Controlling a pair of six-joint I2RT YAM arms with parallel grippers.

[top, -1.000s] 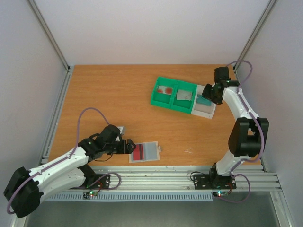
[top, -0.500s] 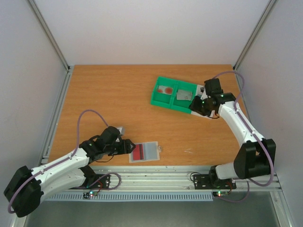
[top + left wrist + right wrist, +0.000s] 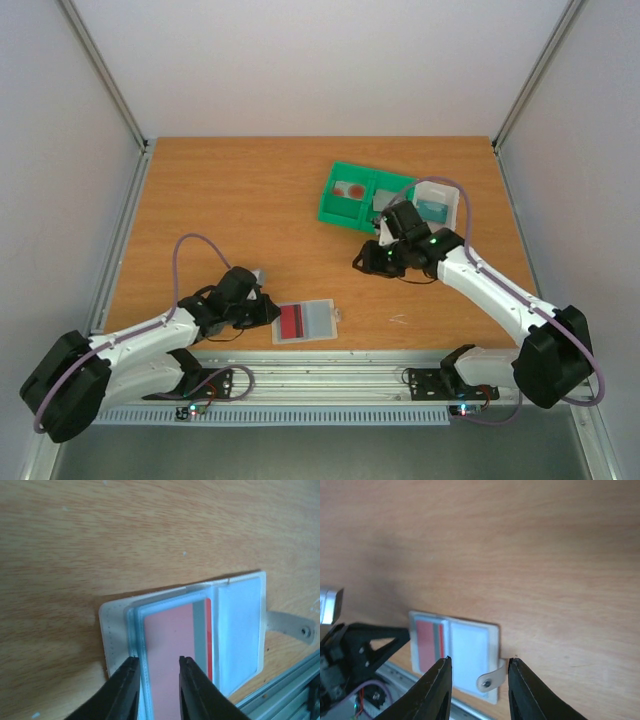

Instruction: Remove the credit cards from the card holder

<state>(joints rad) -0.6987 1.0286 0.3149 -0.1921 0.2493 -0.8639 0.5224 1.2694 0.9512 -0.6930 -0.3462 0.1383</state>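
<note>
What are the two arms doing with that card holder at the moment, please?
The left pincer sits over the left end of the card holder, its fingers close together astride the pocket holding a red card; whether they pinch it is unclear. The right pincer hovers open and empty above the table, facing the holder. A red-marked card and a greyish card lie in the green bin, a teal card in the white tray.

White-shelled arms (image 3: 135,345), black joints, black tapered fingers (image 3: 122,695) — looping purple cables (image 3: 193,238), green lights (image 3: 432,240)
</note>
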